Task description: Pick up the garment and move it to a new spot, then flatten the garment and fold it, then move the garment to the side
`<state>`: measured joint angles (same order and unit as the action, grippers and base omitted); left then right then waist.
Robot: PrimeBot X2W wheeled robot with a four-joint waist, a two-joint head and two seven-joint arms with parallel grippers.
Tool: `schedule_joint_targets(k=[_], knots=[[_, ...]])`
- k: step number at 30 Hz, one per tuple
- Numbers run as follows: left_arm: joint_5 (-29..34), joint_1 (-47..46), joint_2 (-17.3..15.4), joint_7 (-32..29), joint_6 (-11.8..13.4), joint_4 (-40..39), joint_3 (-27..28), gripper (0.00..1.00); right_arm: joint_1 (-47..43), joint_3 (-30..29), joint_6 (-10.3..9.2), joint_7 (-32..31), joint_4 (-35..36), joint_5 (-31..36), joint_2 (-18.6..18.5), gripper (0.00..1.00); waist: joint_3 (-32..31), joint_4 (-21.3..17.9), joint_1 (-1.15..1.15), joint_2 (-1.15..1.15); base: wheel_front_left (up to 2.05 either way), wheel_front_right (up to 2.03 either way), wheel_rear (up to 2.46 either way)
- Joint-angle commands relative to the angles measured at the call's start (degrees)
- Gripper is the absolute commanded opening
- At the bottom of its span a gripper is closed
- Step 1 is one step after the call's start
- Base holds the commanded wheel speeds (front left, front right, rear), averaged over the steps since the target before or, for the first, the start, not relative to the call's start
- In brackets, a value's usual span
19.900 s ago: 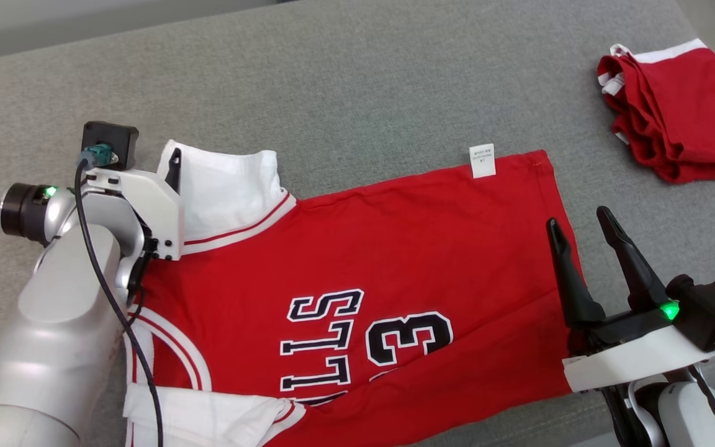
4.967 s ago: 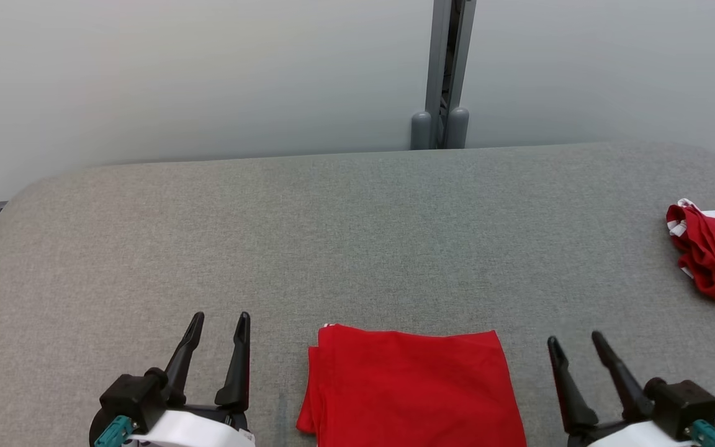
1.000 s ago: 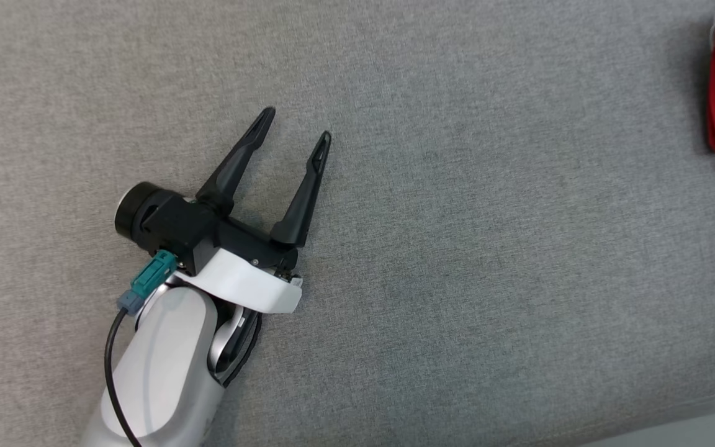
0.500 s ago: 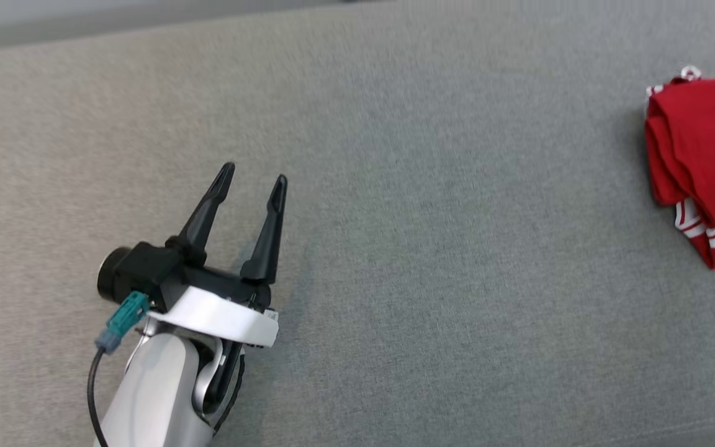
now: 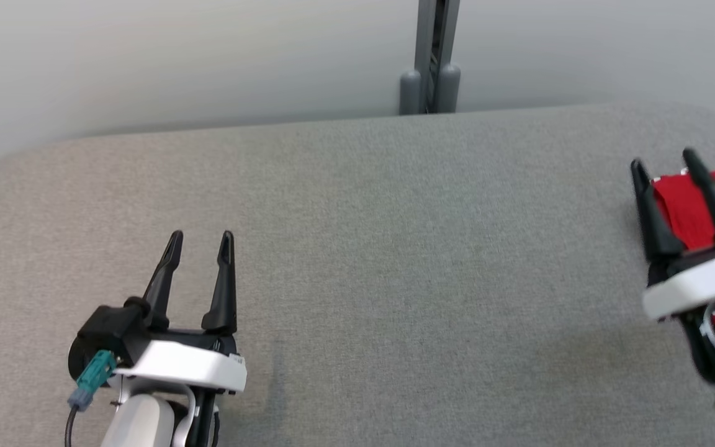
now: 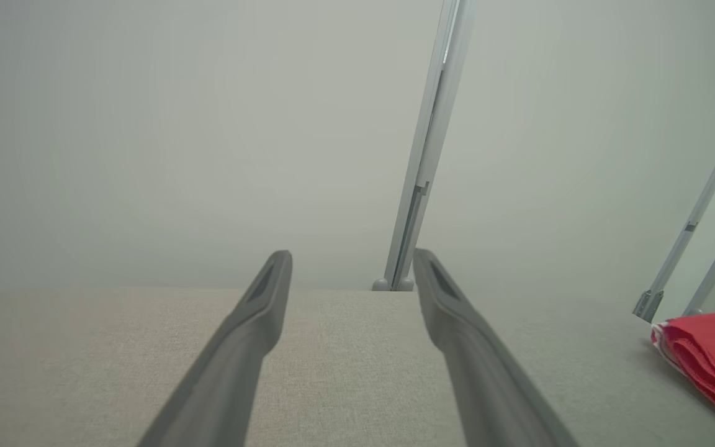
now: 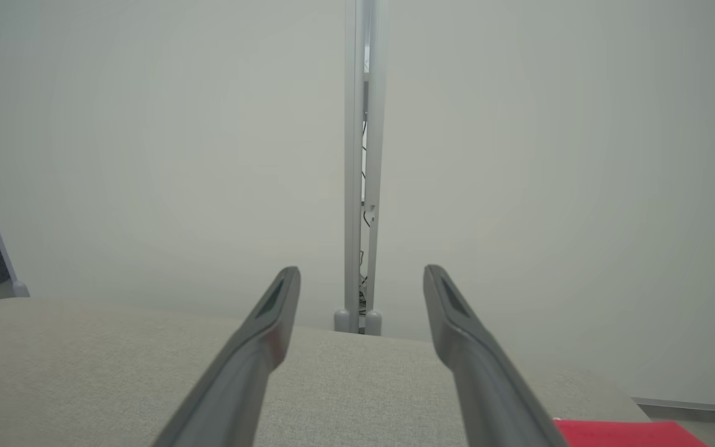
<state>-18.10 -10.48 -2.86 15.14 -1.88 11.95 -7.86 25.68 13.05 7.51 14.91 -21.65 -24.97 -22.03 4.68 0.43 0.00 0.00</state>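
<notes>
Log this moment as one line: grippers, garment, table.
left gripper: open, empty, over table | right gripper: open, empty, near red garment | red garment: folded, table's right edge

Grey fabric table (image 5: 395,248) — pale wall (image 5: 177,56) behind, split by a metal post (image 5: 430,62).

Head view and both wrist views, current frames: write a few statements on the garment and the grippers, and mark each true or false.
1. The red garment lies at the right end of the grey table. True.
2. The left gripper and the right gripper are both open and empty. True.
3. The left gripper touches the red garment. False: it is far across the table from it.
4. A folded shirt lies between the two grippers. False: only bare table lies there.
5. A grey post stands behind the table's far edge. True.
</notes>
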Motion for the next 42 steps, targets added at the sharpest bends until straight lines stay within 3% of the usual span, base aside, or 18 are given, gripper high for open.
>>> schedule_joint_targets(k=[1,10,17,19,29,42], knots=[[-0.1,1.5,-0.2,0.0,0.6,-0.5,0.5,1.0,-3.4,-1.3,-0.05,0.3,2.2,1.5,1.5,1.0,-2.8,1.7,0.0,0.0,0.0,0.0,0.0],[-1.5,6.3,-0.2,0.0,2.4,-1.3,-0.1,1.0,-17.9,-10.3,-0.05,0.3,11.7,12.2,12.6,1.0,-6.0,3.7,0.0,0.0,0.0,0.0,0.0],[0.0,8.7,-0.2,0.0,1.8,-2.2,-0.7,1.0,-23.8,-13.5,-0.04,0.3,16.2,17.6,17.3,1.0,-6.8,3.8,0.0,0.0,0.0,0.0,0.0],[0.5,9.5,-0.2,0.0,0.3,-2.6,-1.4,1.0,-24.7,-13.6,-0.05,0.3,16.6,18.0,17.9,1.0,-7.0,3.6,0.0,0.0,0.0,0.0,0.0],[2.7,11.1,-0.2,0.0,3.6,-3.7,-0.4,1.0,-25.9,-13.2,-0.04,0.3,17.1,18.6,18.9,1.0,-7.4,3.1,0.0,0.0,0.0,0.0,0.0],[0.4,10.5,-0.2,0.0,3.1,-2.5,0.0,1.0,-25.3,-11.8,-0.05,0.3,16.5,19.9,19.0,1.0,-7.2,2.8,0.0,0.0,0.0,0.0,0.0]])
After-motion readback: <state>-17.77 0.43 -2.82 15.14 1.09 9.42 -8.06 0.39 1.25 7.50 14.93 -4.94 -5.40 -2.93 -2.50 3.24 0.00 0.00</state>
